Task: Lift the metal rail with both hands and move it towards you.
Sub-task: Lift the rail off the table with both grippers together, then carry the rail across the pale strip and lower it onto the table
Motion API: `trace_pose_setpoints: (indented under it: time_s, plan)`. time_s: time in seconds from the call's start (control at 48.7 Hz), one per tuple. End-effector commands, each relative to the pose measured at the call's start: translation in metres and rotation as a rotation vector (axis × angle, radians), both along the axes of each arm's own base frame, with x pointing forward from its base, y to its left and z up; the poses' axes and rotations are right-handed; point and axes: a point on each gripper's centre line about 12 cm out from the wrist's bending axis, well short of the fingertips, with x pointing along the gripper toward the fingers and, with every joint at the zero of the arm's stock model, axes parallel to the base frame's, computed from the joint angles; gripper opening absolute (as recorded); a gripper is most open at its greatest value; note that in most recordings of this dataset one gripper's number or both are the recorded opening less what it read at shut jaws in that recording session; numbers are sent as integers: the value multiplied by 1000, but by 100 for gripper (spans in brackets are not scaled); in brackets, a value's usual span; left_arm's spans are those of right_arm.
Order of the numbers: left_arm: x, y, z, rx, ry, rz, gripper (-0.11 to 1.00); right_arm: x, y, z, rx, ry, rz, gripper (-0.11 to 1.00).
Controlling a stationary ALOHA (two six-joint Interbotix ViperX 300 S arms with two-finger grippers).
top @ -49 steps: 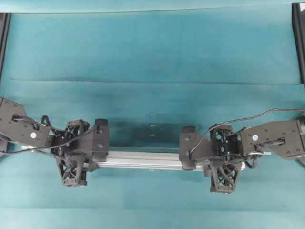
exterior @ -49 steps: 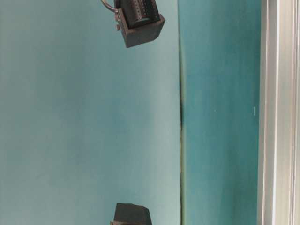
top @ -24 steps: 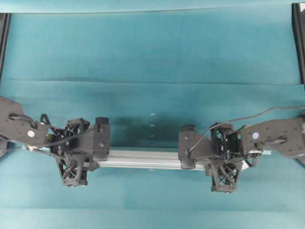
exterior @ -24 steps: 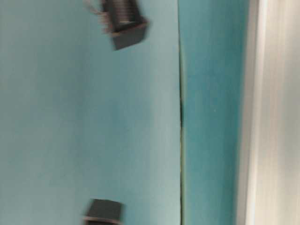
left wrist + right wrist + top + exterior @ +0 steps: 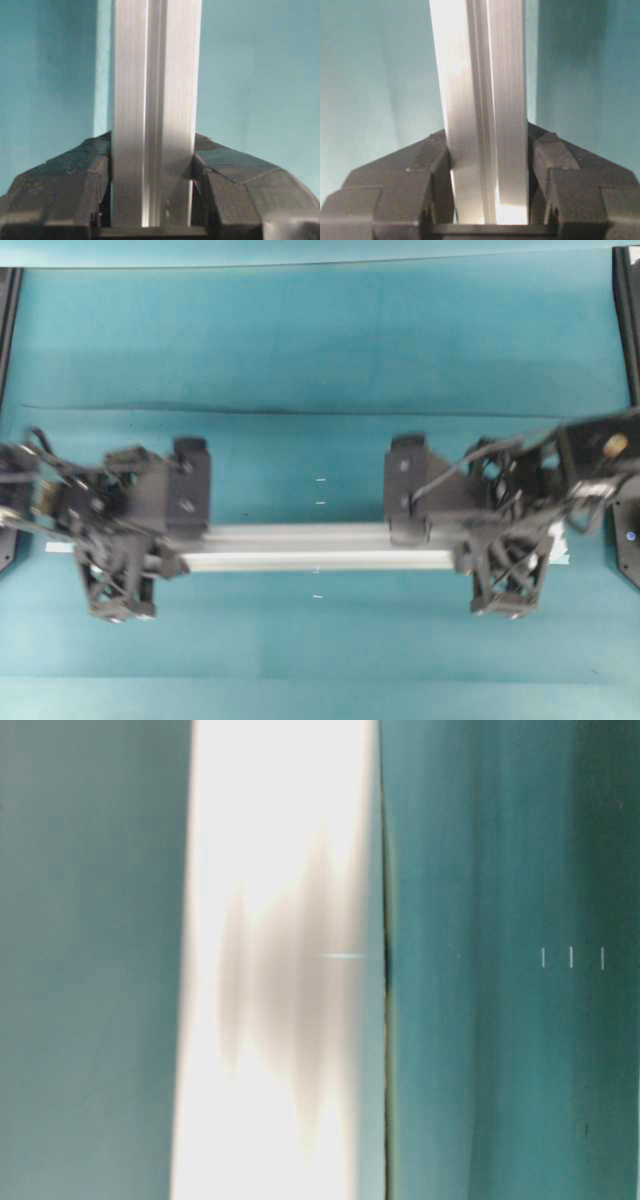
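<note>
The metal rail (image 5: pixel 310 546) is lying crosswise over the teal table (image 5: pixel 320 340), nearer its near edge, with 1 gripper on each end so the long bar is staying level. The left gripper (image 5: pixel 152 175) and right gripper (image 5: pixel 487 172) are each clenching it between 2 fingers.

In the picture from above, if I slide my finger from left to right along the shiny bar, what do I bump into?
Left claw gripping the metal rail → bare middle of the metal rail → right claw gripping the rail's other end → pale tape strip showing past it.
</note>
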Motion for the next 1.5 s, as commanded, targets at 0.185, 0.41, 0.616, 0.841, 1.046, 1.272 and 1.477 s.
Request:
trace_pose_setpoints:
  time_s: [0.185,0.41,0.616,0.841,1.046,1.272,1.477]
  plan:
    - [-6,15,83,-37,-160,72,30,5,-12,77,8,-29,-15,36]
    - [-14,28,129,-31,-141,114,30,-1,-16,117,17,-8,-70,36]
    - [-20,30,166,-28,-116,123,30,-4,-16,149,34,-38,-129,36]
    - [-18,29,191,-24,-43,130,30,-2,-13,183,47,-92,-144,36]
    - [-16,29,206,-21,25,140,30,-3,-12,193,50,-120,-141,36]
    - [-13,30,206,-20,23,140,30,-5,-16,194,49,-124,-152,36]
    - [-10,34,202,-14,33,148,30,-8,-21,188,46,-106,-168,36]
